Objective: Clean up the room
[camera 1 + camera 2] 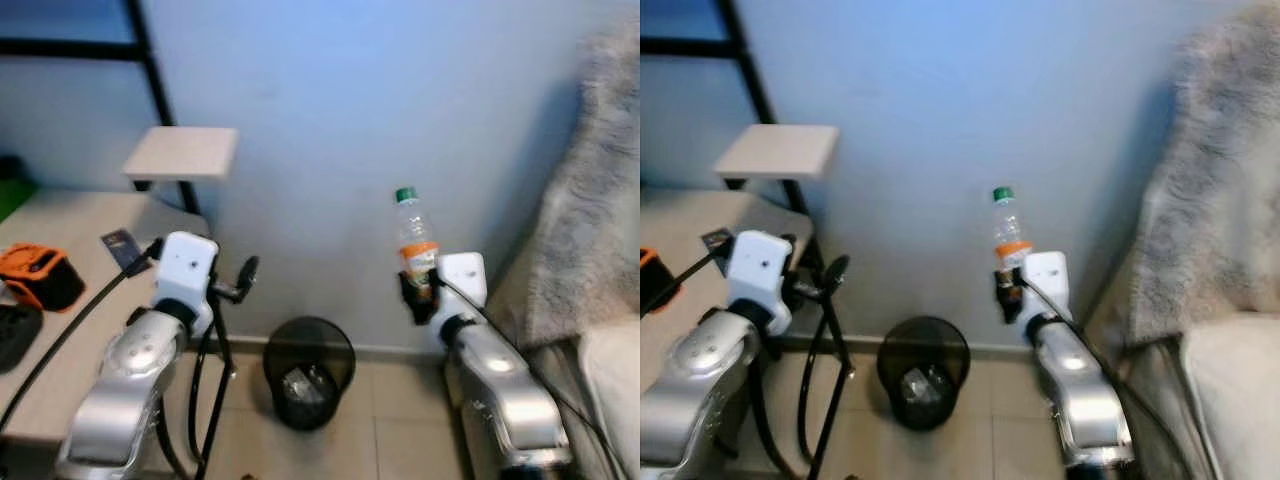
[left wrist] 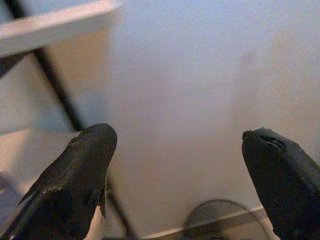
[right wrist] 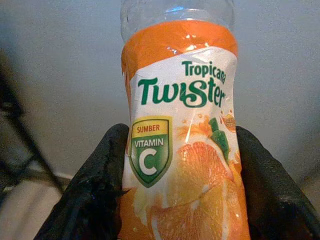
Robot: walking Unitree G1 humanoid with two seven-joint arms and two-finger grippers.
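Here the right gripper [image 1: 418,290] was clamped on a bottle [image 1: 415,238], holding it upright in the air, up and to the right of the bin [image 1: 309,371]. The bottle was clear plastic with a green cap [image 1: 404,194] and an orange label; in the right wrist view the label [image 3: 182,145] read "Tropicana Twister", and a black finger [image 3: 95,195] pressed against each side of it.

The bin was a black mesh basket standing on the tiled floor [image 1: 400,420] against the pale blue wall [image 1: 340,120], with some crumpled clear rubbish lying in its bottom. The left gripper [image 2: 177,150] hung up and to the left of the bin, its fingers spread wide with nothing between them; past them the left wrist view showed the wall and the bin's rim [image 2: 220,215].

Left of the bin stood a beige table [image 1: 70,215], with an orange-and-black case [image 1: 38,275] and a small dark card [image 1: 122,245] on it. A small white shelf [image 1: 183,152] on a black frame sat above the table. Right of the bin, a grey furry throw [image 1: 590,190] draped over a seat.
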